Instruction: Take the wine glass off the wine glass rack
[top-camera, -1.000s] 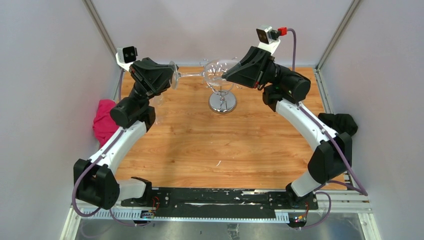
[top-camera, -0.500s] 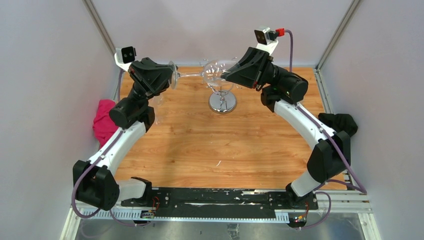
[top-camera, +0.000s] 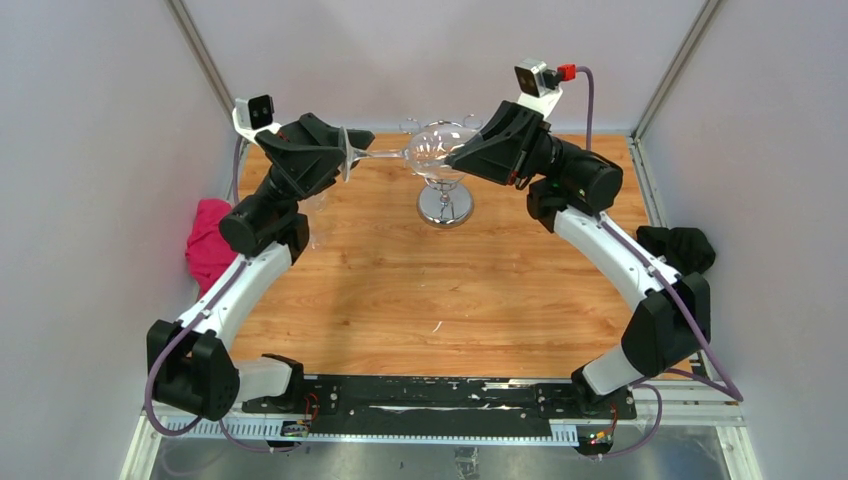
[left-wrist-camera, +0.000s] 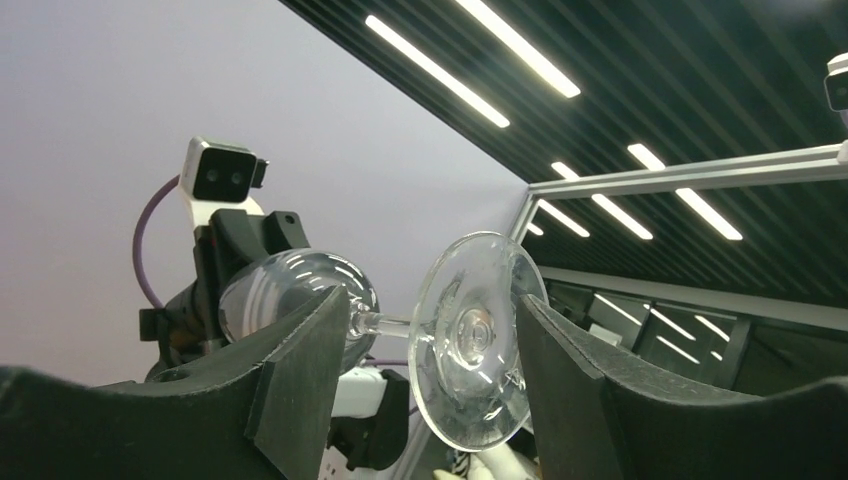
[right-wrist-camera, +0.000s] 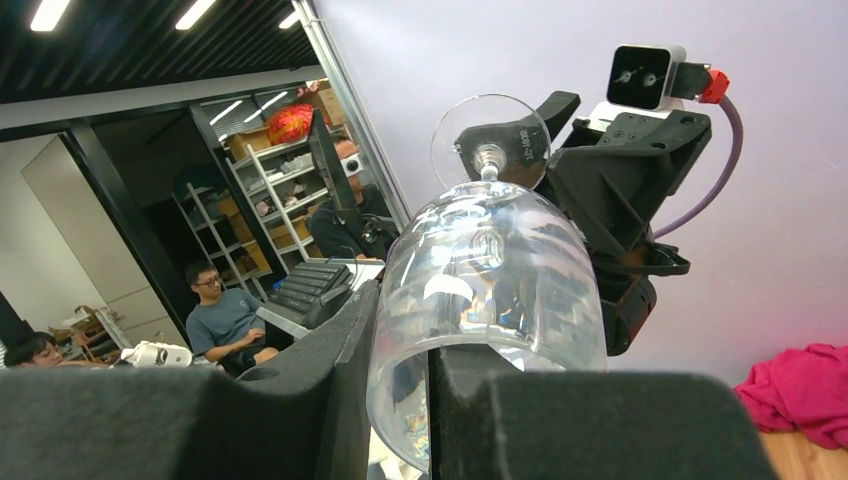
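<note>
The clear wine glass (top-camera: 430, 148) lies on its side in the air, above the chrome wine glass rack (top-camera: 446, 205) at the back of the table. My right gripper (top-camera: 455, 155) is shut on the bowl's rim (right-wrist-camera: 500, 280), with one finger inside the bowl and one outside. The glass's round foot (left-wrist-camera: 470, 340) stands between the fingers (left-wrist-camera: 300, 380) of my left gripper (top-camera: 350, 150), which is open, with a gap showing only on the left side of the foot. Most of the rack's top is hidden behind the bowl.
A pink cloth (top-camera: 208, 240) lies at the table's left edge and a black cloth (top-camera: 680, 245) at its right edge. Enclosure walls stand close behind and beside both arms. The rack's mirrored base sits on the wooden tabletop (top-camera: 440, 290).
My left gripper has opened off the glass's foot. Both grippers and the glass have barely moved. The right gripper keeps its hold on the bowl.
</note>
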